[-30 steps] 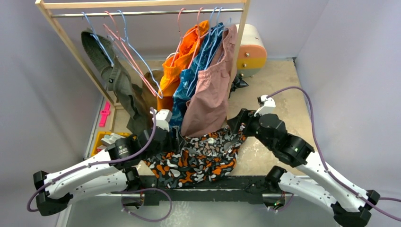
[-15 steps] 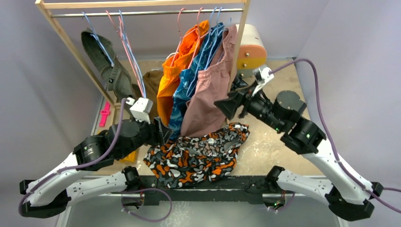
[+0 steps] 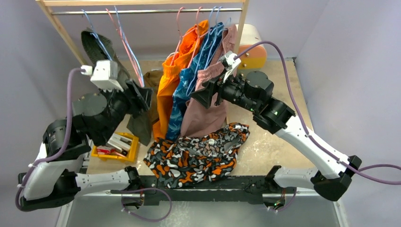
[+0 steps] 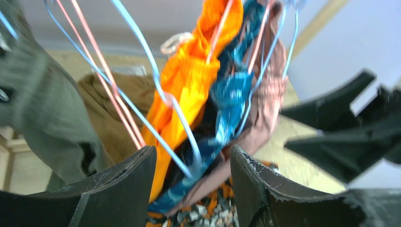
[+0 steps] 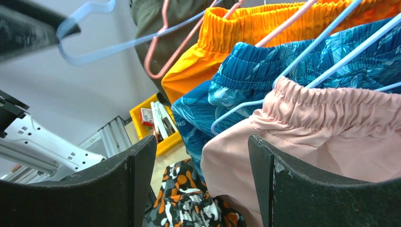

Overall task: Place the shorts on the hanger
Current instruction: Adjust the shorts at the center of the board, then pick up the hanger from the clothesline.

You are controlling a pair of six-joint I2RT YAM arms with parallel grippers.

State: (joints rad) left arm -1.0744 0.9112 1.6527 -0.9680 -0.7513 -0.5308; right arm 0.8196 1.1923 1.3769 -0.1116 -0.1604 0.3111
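The camouflage shorts (image 3: 194, 156) lie crumpled on the table near the front edge, and no gripper touches them. They also show low in the left wrist view (image 4: 215, 213) and the right wrist view (image 5: 189, 203). An empty light-blue hanger (image 3: 126, 45) hangs on the rail at the left, next to pink-red ones. My left gripper (image 3: 142, 97) is open and raised just below it; the hanger's wire (image 4: 137, 47) runs down between the open jaws. My right gripper (image 3: 199, 97) is open and empty, raised in front of the hanging clothes. The hanger also shows at the top left of the right wrist view (image 5: 118, 47).
Orange shorts (image 3: 177, 61), blue patterned shorts (image 3: 189, 80) and dusty-pink shorts (image 3: 210, 101) hang on the wooden rack (image 3: 142, 13). An olive garment (image 3: 101, 52) hangs at the left. A yellow bin (image 3: 116, 146) sits at the table's left. A white and orange box (image 3: 250, 45) stands at the back right.
Both arms have risen from the shorts on the table toward the rail. The left gripper moved up and left to the empty hangers; the right moved up and left to the hanging clothes.
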